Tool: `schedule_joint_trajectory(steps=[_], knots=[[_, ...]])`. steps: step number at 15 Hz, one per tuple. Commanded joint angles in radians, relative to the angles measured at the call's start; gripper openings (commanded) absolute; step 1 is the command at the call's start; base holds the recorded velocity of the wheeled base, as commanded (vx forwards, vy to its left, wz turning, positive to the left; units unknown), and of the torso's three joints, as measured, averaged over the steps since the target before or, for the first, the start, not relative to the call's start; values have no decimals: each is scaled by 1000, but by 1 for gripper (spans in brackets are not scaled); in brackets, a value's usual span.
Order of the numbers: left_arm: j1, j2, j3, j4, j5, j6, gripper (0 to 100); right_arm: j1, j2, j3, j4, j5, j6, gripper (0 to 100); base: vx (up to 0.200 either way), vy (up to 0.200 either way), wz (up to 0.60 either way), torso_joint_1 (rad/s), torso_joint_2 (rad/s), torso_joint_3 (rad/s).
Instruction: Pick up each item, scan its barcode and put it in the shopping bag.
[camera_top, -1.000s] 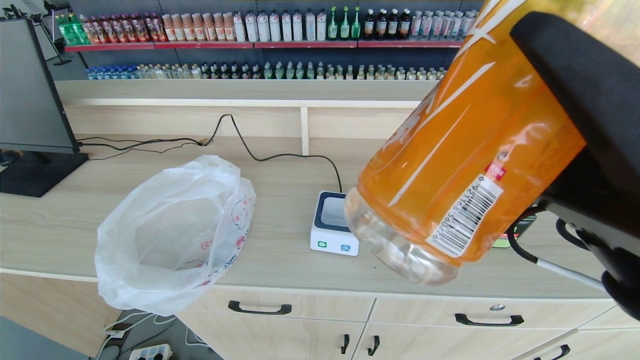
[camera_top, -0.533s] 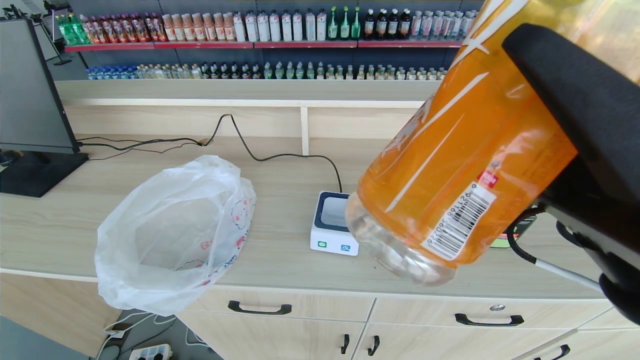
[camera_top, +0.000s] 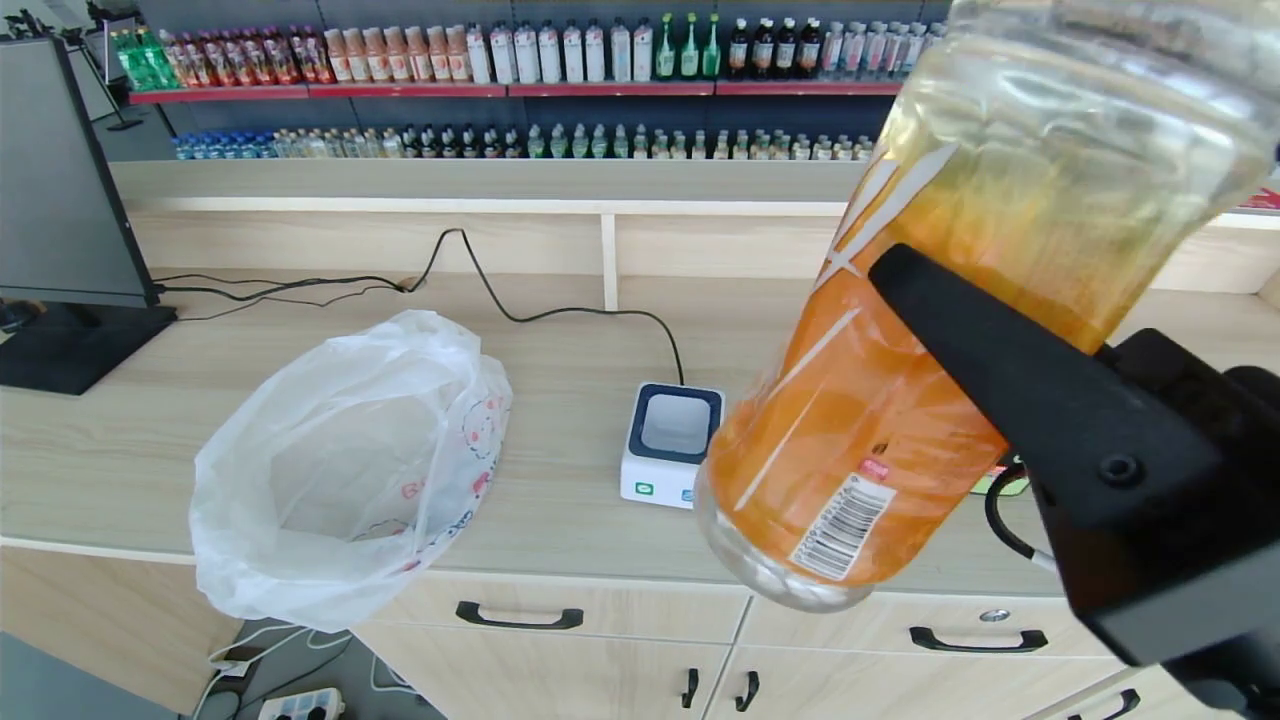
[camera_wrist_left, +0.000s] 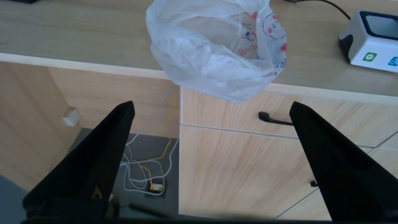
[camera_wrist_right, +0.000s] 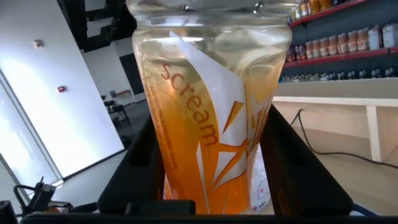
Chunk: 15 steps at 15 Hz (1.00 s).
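Right gripper (camera_wrist_right: 214, 162) is clamped on the bottle (camera_top: 880, 420), one finger (camera_wrist_right: 140, 168) on each side of the body. In the head view a black finger lies across the bottle's near side; the other is hidden behind it.

Bottle is in the air, off the counter (camera_top: 560, 350) and tilted, with the clear base low and away from the camera and the top up and to the right. Cap end is cut off by the frame. Orange label wraps the lower body. Barcode (camera_top: 840, 525) sits just above the base and faces the head camera.

In the head view the base is just right of the scanner (camera_top: 668, 445) and overlaps its right edge. Can't tell how high it is above the counter. Scanner is a small white box with a dark-rimmed window facing up, and a cable (camera_top: 560, 310) runs from it toward the back.

Bag (camera_top: 340, 470) is white plastic, left of the scanner and apart from it. Its mouth is open and it sags over the counter's front edge.

Left gripper (camera_wrist_left: 211, 109) is held back from the counter, high enough to look down on the bag, jaws wide and empty.

Monitor (camera_top: 60, 180) sits at the far left of the counter. Shelves (camera_top: 520, 50) of drinks line the back wall. Power strip (camera_top: 300, 705) is on the floor under the bag.
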<state>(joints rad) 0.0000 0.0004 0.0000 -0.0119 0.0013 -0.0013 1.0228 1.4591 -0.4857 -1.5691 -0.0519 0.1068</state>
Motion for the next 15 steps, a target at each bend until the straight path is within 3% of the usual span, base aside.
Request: schedule_joint_trajectory(steps=[1,7,13,15], knots=[[0,0,0,0,0,0,100,0,47,39,-2,0,-52,0,0,0,0,0,0,0],[-2,0,0,0,0,0,100,-6,152,38,-2,-51,-197,0,0,0,0,0,0,0],[-2,0,0,0,0,1,100,-233,173,45,-2,-89,-220,0,0,0,0,0,0,0],[-2,0,0,0,0,1,100,-260,193,56,-2,-89,-220,0,0,0,0,0,0,0]])
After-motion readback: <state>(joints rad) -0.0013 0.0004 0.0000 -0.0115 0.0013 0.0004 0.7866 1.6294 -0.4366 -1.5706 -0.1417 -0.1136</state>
